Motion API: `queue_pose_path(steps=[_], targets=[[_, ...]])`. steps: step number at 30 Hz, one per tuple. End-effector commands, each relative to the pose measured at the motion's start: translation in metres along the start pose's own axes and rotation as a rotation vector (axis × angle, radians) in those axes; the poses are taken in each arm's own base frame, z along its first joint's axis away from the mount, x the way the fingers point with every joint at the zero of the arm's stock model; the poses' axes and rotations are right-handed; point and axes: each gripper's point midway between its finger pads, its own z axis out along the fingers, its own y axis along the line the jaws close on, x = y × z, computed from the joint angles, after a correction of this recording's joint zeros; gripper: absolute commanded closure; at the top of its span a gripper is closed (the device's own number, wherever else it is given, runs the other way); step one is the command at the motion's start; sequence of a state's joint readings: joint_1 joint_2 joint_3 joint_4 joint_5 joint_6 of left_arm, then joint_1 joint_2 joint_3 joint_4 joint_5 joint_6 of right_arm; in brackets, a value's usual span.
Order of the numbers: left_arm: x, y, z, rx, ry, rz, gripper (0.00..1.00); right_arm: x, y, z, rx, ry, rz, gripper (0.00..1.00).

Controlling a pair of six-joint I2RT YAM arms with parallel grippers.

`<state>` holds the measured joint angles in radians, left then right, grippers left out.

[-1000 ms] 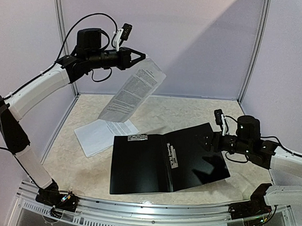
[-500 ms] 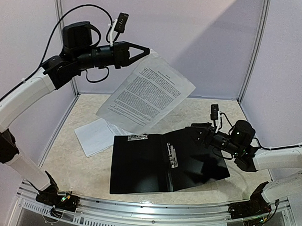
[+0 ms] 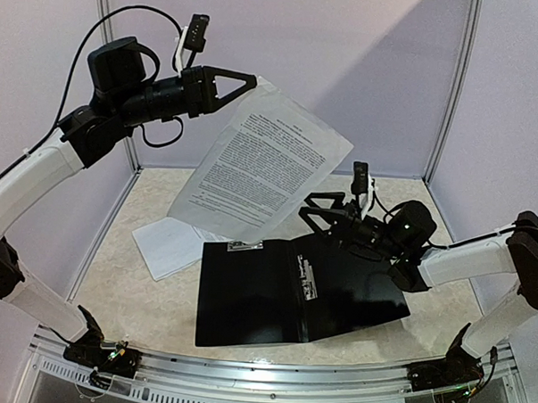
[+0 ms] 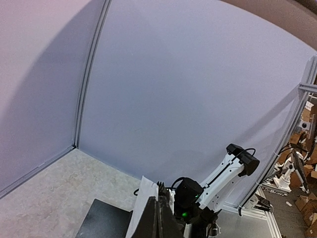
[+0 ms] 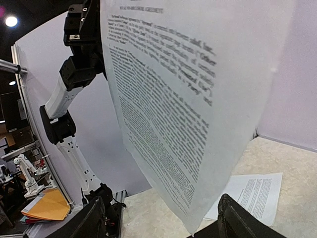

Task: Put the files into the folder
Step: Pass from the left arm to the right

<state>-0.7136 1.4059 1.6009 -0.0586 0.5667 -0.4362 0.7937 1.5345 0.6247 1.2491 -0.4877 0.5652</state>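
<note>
Where pale walls (image 3: 346, 71) enclose the marbled table (image 3: 140, 294), we note left gripper (image 3: 253, 79) pinching a printed sheet (image 3: 262, 165) upper centre; right gripper (image 3: 315, 212) spread wide by black folder (image 3: 274, 295).

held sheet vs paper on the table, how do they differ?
The held sheet hangs tilted, pinched by the left gripper; the table paper lies flat beside the folder. Held sheet shows fully; table paper is partly hidden behind it. Both are white with black print.
</note>
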Motion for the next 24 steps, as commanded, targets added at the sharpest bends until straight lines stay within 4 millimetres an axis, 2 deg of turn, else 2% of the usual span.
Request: queue_pose_path(steps=[1,3,11,16,17,18,21,23,24], targets=[[-0.005,-0.013,-0.003,0.034,-0.022,0.001,1.00,-0.007,0.014,0.014,-0.078,-0.024,-0.010,0.26],[-0.005,-0.013,-0.004,0.029,-0.024,0.004,1.00,-0.007,0.014,0.016,-0.091,-0.026,-0.003,0.32],[-0.001,-0.003,-0.005,-0.024,-0.031,-0.001,1.00,-0.007,0.019,0.017,-0.129,-0.035,0.056,0.80],[0.007,0.007,-0.005,-0.057,-0.013,-0.010,1.00,0.000,0.008,0.017,-0.076,-0.011,0.106,0.99],[0.010,0.010,-0.005,-0.074,-0.005,-0.011,0.99,0.002,0.006,0.018,-0.061,0.011,0.119,1.00],[0.014,0.015,-0.005,-0.099,0.006,-0.009,0.94,0.008,0.002,0.019,-0.038,0.047,0.138,1.00],[0.033,0.039,-0.010,-0.215,0.068,0.008,0.67,0.028,-0.011,0.017,0.057,0.177,0.178,1.00],[0.044,0.057,-0.017,-0.314,0.110,0.035,0.52,0.045,-0.020,0.010,0.142,0.281,0.197,1.00],[0.049,0.068,-0.022,-0.372,0.134,0.053,0.47,0.041,-0.020,0.007,0.172,0.307,0.200,1.00]])
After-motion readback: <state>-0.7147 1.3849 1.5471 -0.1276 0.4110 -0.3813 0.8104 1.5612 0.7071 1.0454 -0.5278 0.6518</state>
